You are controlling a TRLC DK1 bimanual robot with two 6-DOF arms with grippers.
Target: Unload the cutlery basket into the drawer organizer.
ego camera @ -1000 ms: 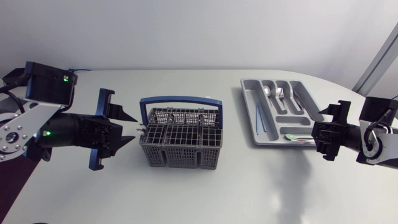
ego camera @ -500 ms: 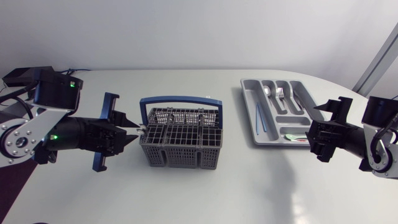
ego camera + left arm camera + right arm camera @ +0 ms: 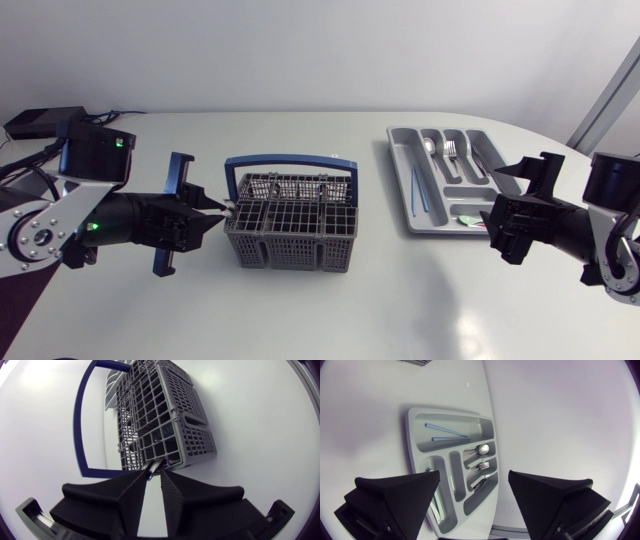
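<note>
The grey wire cutlery basket (image 3: pixel 290 225) with a blue carrying handle (image 3: pixel 290 159) stands mid-table. My left gripper (image 3: pixel 222 212) is at its left wall, and in the left wrist view the gripper (image 3: pixel 153 472) is shut on a thin silver cutlery handle (image 3: pixel 154 464) that sticks out of the basket (image 3: pixel 160 415). The grey drawer organizer (image 3: pixel 398 150) lies at the right. My right gripper (image 3: pixel 502 207) hangs wide open beside its near right corner, holding nothing. In the right wrist view the organizer (image 3: pixel 412 435) lies ahead of the right gripper (image 3: pixel 474 476).
In the organizer lie two blue sticks (image 3: pixel 415 188), a spoon and fork (image 3: pixel 441 149) and a green and red piece (image 3: pixel 478 220) in the front slot. Bare table stretches between basket and organizer and along the front.
My left gripper's fingers have come together on the silver handle at the basket's left wall. My right gripper has drifted a little left and toward the front.
</note>
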